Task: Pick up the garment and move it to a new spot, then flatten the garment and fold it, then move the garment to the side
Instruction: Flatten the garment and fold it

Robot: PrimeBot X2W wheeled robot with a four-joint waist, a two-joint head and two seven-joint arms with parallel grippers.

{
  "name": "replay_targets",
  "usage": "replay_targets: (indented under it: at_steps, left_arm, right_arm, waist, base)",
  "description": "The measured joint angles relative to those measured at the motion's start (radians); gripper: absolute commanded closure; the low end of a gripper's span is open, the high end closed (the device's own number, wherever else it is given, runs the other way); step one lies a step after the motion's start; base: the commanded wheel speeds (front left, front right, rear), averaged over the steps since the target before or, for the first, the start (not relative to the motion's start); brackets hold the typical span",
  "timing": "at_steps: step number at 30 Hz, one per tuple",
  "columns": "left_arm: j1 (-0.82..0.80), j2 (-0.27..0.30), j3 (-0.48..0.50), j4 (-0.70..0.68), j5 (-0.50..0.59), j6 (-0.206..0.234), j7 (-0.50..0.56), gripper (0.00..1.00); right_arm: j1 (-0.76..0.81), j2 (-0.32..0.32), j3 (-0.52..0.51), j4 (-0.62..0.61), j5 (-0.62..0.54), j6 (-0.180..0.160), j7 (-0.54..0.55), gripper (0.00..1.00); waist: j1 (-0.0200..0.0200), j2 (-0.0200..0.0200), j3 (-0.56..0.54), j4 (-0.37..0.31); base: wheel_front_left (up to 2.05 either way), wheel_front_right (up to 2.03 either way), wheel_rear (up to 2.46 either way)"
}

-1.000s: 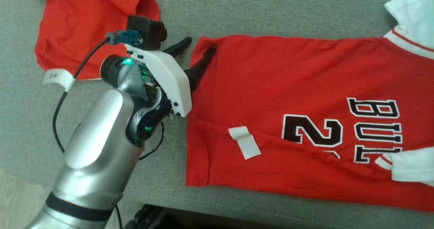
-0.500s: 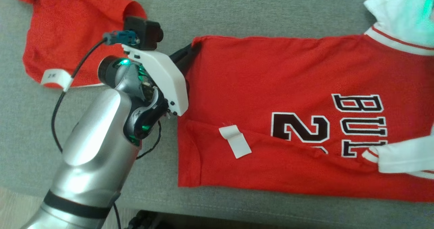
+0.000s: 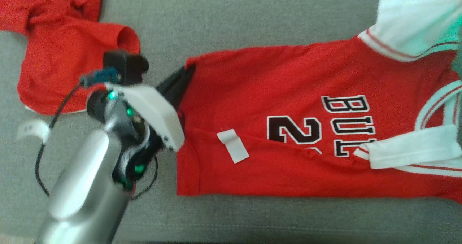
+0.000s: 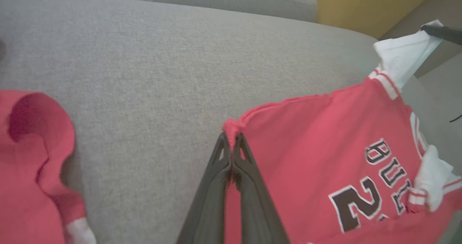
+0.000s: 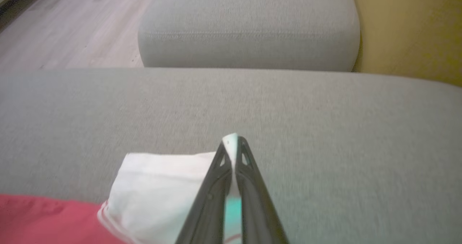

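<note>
Garment (image 3: 288,128): red knit jersey with white, red-striped sleeves, spread mostly flat on the grey seat cushion (image 3: 234,20), hem toward the cushion's left, sleeves toward its right. The near long side runs parallel to the cushion's front edge, just inside it. Cushion cover is a coarse matte weave. Chest print is block lettering (image 3: 344,105), black with a white outline, partly covered by a fold of red cloth crossing the lower body. A small white rectangular label (image 3: 232,146) sits on that fold, bent at one end. Left gripper (image 4: 231,139): the two dark tapered fingers are pressed together on the far hem corner, with a puckered nub of red fabric poking past the tips; the cloth beside it draws into a straight, taut edge. Right gripper (image 5: 232,143): likewise pinched closed, on the rim of the far white sleeve (image 5: 162,190), a sliver of white showing between the tips. That sleeve looks lifted slightly off the cushion, though motion blur leaves this uncertain. Second red garment (image 3: 61,67), crumpled, with one open tubular sleeve, lies toward the cushion's far left corner, apart from the jersey. Black cable (image 3: 37,164) loops off the left wrist
</note>
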Motion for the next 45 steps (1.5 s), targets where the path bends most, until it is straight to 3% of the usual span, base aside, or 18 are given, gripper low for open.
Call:
replay_targets:
  at_steps: [6,13,14,15,16,17,22,28,32,35,38,45]
  left_arm:
    - [0.178,0.048,0.007,-0.125,-0.022,0.035,0.001,1.00]
    - [0.393,0.100,0.060,-0.250,-0.065,0.095,0.000,1.00]
    - [0.411,0.101,0.060,-0.259,-0.072,0.100,0.000,0.91]
    - [0.424,0.104,0.058,-0.262,-0.070,0.106,0.000,0.36]
    - [0.433,0.107,0.057,-0.261,-0.066,0.110,0.000,0.00]
    - [0.440,0.112,0.055,-0.258,-0.055,0.116,0.000,0.00]
    - [0.476,0.123,0.057,-0.224,0.014,0.167,-0.070,0.00]
    - [0.531,0.057,0.091,-0.210,0.115,0.229,-0.367,0.00]
    - [0.537,0.005,0.062,-0.163,0.173,0.230,-0.517,0.00]
    - [0.536,-0.027,0.049,-0.128,0.227,0.230,-0.570,0.00]
    - [0.529,-0.055,0.046,-0.101,0.271,0.227,-0.581,0.00]
    - [0.499,-0.132,0.098,-0.119,0.370,0.166,-0.581,0.00]
  right_arm:
    - [0.289,-0.005,-0.061,-0.176,0.044,0.000,0.024,1.00]
    - [0.563,0.063,-0.083,-0.320,0.045,0.000,0.086,1.00]
    - [0.586,0.074,-0.084,-0.330,0.044,0.000,0.095,1.00]
    - [0.604,0.080,-0.084,-0.338,0.044,0.000,0.101,1.00]
    - [0.619,0.082,-0.084,-0.347,0.040,0.000,0.100,0.40]
    - [0.630,0.085,-0.084,-0.352,0.028,0.000,0.101,0.00]
    - [0.657,0.083,-0.068,-0.366,0.006,0.000,0.127,0.00]
    - [0.643,0.138,-0.175,-0.346,-0.046,0.000,0.126,0.00]
    - [0.597,0.180,-0.179,-0.284,-0.124,0.000,0.144,0.00]
    - [0.571,0.206,-0.175,-0.227,-0.167,0.000,0.161,0.00]
    - [0.546,0.212,-0.169,-0.152,-0.207,0.000,0.164,0.00]
    - [0.487,0.231,-0.188,-0.032,-0.230,0.000,0.165,0.00]
  waist:
    - [0.0000,0.0000,-0.077,-0.035]
    - [-0.0001,0.0000,-0.137,-0.092]
    - [-0.0001,0.0000,-0.141,-0.099]
    - [-0.0001,0.0000,-0.144,-0.103]
    - [-0.0001,0.0000,-0.146,-0.107]
    - [-0.0001,0.0000,-0.148,-0.109]
    - [0.0000,0.0001,-0.157,-0.115]
    - [-0.0001,0.0000,-0.175,-0.115]
    - [-0.0001,0.0000,-0.178,-0.102]
    - [-0.0001,0.0000,-0.173,-0.090]
    - [-0.0001,0.0000,-0.165,-0.075]
    - [0.0000,0.0000,-0.146,-0.027]
  base:
    - [0.00,0.00,0.00]
    - [0.00,0.00,0.00]
    - [0.00,0.00,0.00]
    - [0.00,0.00,0.00]
    - [0.00,0.00,0.00]
    - [0.00,0.00,0.00]
    - [0.00,0.00,0.00]
    - [0.00,0.00,0.00]
    - [0.00,0.00,0.00]
    - [0.00,0.00,0.00]
    - [0.00,0.00,0.00]
    - [0.00,0.00,0.00]
